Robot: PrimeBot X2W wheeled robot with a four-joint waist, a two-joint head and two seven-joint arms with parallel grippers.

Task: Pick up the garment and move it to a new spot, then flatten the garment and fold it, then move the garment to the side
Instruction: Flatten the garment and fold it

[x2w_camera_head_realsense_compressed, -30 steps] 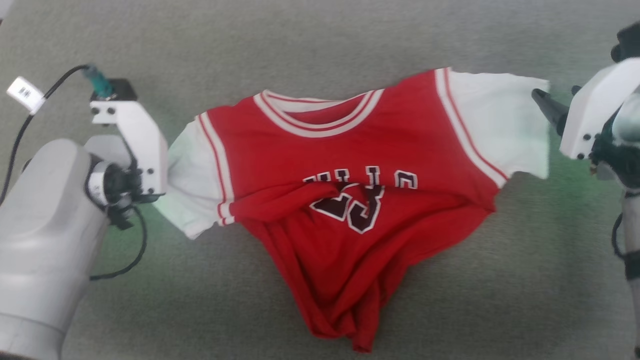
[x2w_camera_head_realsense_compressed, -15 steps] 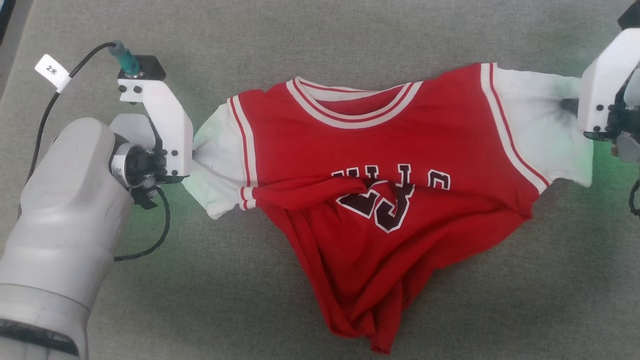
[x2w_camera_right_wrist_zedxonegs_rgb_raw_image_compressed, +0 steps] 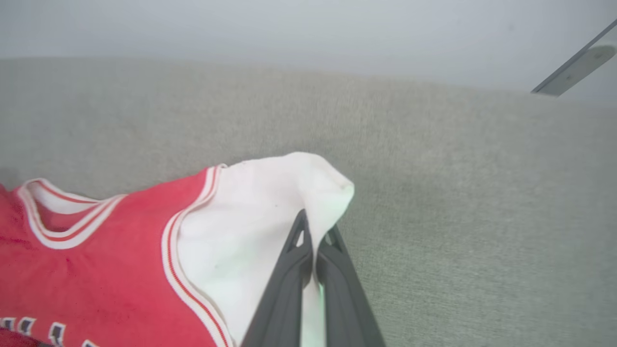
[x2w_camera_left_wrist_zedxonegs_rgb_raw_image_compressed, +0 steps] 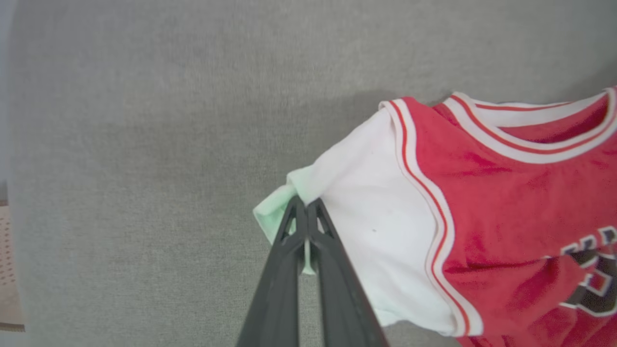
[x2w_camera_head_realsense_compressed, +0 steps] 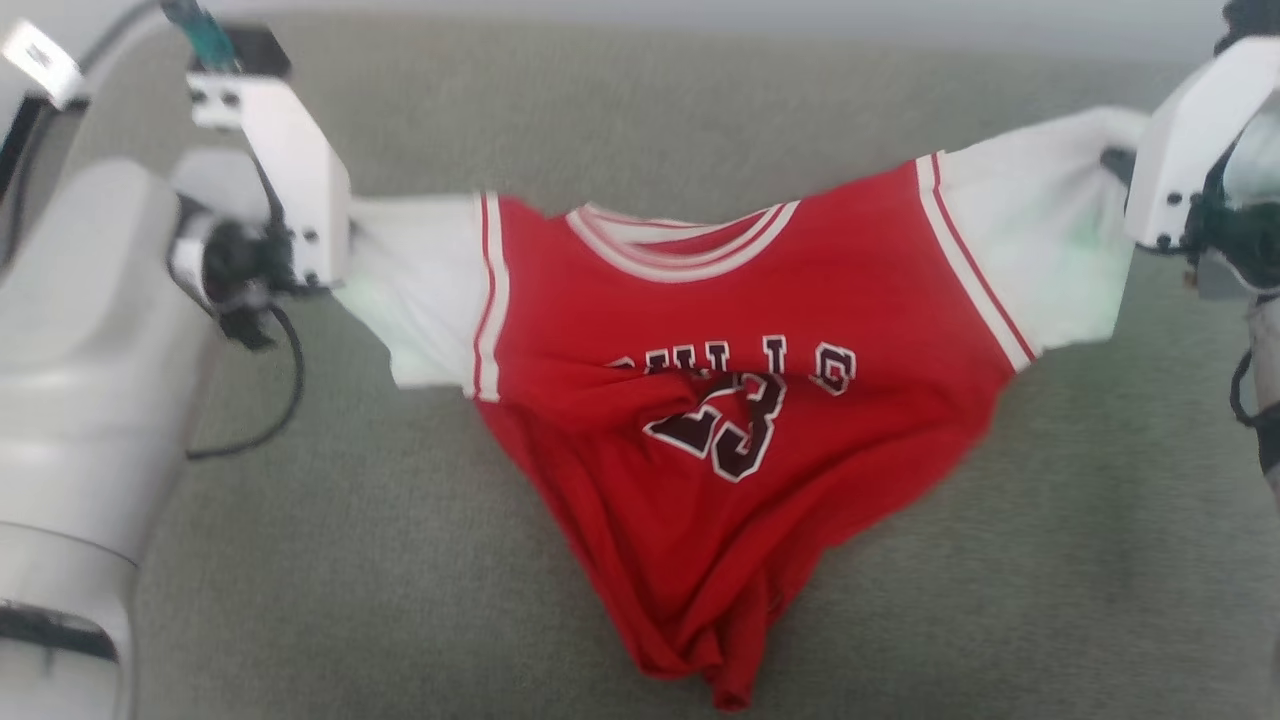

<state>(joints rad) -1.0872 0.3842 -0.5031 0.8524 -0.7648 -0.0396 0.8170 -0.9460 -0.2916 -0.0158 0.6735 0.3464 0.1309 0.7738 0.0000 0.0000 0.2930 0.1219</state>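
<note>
**Ann:** Where is the shirt point(x2w_camera_head_realsense_compressed: 720, 330)?

**Ben:** Up in the middle, held by both white sleeves. Its red body sags between them, and the bottom end is in a bunch, with the grey surface point(x2w_camera_head_realsense_compressed: 640, 120) below. I cannot tell if that end touches.

**Ann:** Who holds the sleeves?

**Ben:** The left gripper point(x2w_camera_left_wrist_zedxonegs_rgb_raw_image_compressed: 304, 212) has its jaws squeezed tight on the tip of the left sleeve point(x2w_camera_left_wrist_zedxonegs_rgb_raw_image_compressed: 356, 202). The right gripper point(x2w_camera_right_wrist_zedxonegs_rgb_raw_image_compressed: 315, 229) has its jaws pinched tight on the tip of the right sleeve point(x2w_camera_right_wrist_zedxonegs_rgb_raw_image_compressed: 270, 202).

**Ann:** Why grab it way out there?

**Ben:** I think so the shirt opens wide. With one pull on each side, the top goes nearly straight. That should make it easy to carry to a new spot and lay down flat.

**Ann:** Is it flat now?

**Ben:** No. A fold runs across the 23 point(x2w_camera_head_realsense_compressed: 725, 430), and the bottom is all crumpled, so smoothing and folding are left to do.
</note>
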